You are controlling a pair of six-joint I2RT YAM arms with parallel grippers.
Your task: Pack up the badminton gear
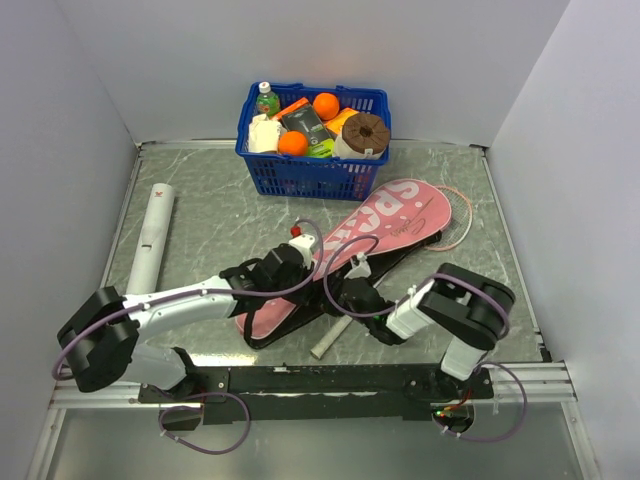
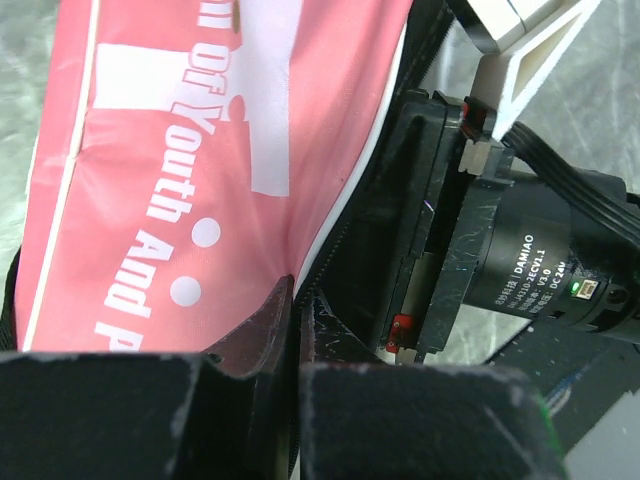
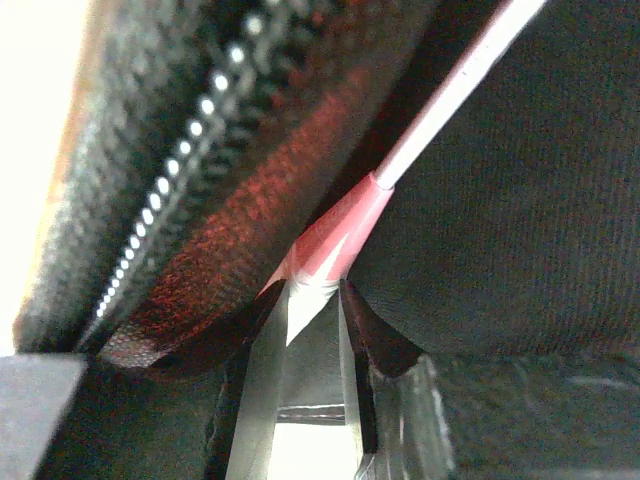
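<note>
While the pink SPORT cover (image 1: 372,232) lies slantwise across the worktop (image 1: 200,205), mouth toward the near edge, the racket handle (image 3: 335,240) runs along it between the right fingers (image 3: 378,342), grip unclear; the left fingers (image 2: 250,330) pinch the cover's edge

The cover (image 1: 345,255) is pink with bold white lettering and white dots, edged in black. Its zipper (image 3: 170,190) is black with a row of silvery teeth. The racket (image 3: 340,235) has a white shaft running into a pink collar and a pale handle. The tube (image 1: 150,240) by the bench's left edge is white. The bench (image 1: 220,215) is grey-green with pale marble veining. The basket (image 1: 310,175) at the far edge is blue lattice, holding bright orange fruit (image 1: 326,105) and a white-capped green bottle (image 1: 266,98).
</note>
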